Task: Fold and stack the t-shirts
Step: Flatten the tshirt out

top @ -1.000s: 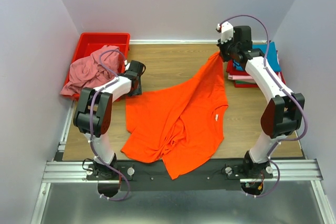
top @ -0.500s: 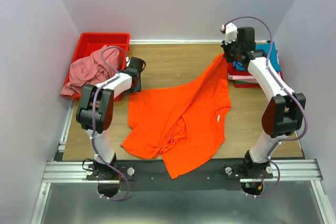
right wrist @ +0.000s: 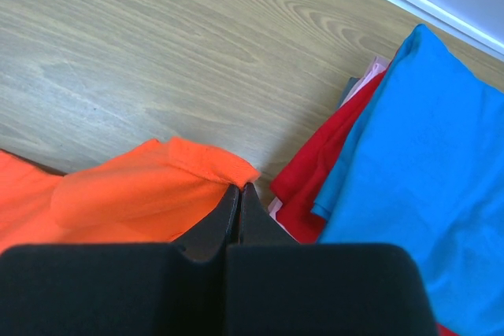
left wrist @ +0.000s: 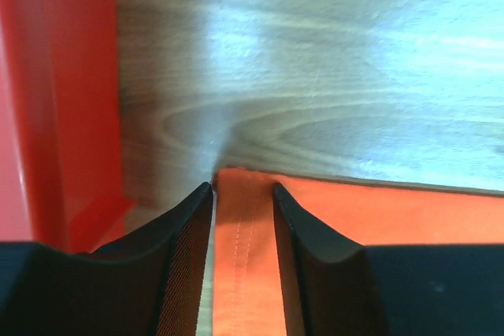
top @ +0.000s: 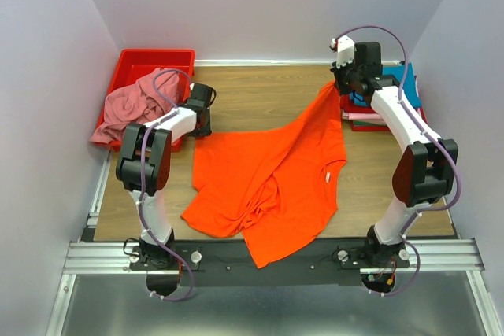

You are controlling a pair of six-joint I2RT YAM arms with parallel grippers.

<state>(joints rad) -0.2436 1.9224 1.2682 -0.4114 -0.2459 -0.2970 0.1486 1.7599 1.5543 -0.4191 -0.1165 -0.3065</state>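
A bright orange t-shirt (top: 276, 171) lies crumpled across the middle of the table. Its far corner is lifted and pinched by my right gripper (top: 340, 84), which is shut on the cloth (right wrist: 134, 194) at the fingertips (right wrist: 239, 188). My left gripper (top: 203, 120) sits low at the shirt's left corner. In the left wrist view its jaws (left wrist: 242, 188) stand apart on either side of the stitched orange hem (left wrist: 244, 257), with a sliver of table showing beside the left finger. A dusty pink t-shirt (top: 130, 108) hangs over the bin's edge.
The red plastic bin (top: 157, 59) stands at the back left, its wall (left wrist: 55, 116) close beside my left gripper. A stack of folded shirts, teal (right wrist: 425, 155) on top of red (right wrist: 323, 179), lies at the back right just beside my right gripper.
My left gripper has slid back and slightly right onto the orange shirt's left corner and its jaws have narrowed. My right gripper has shifted slightly right, still holding the shirt.
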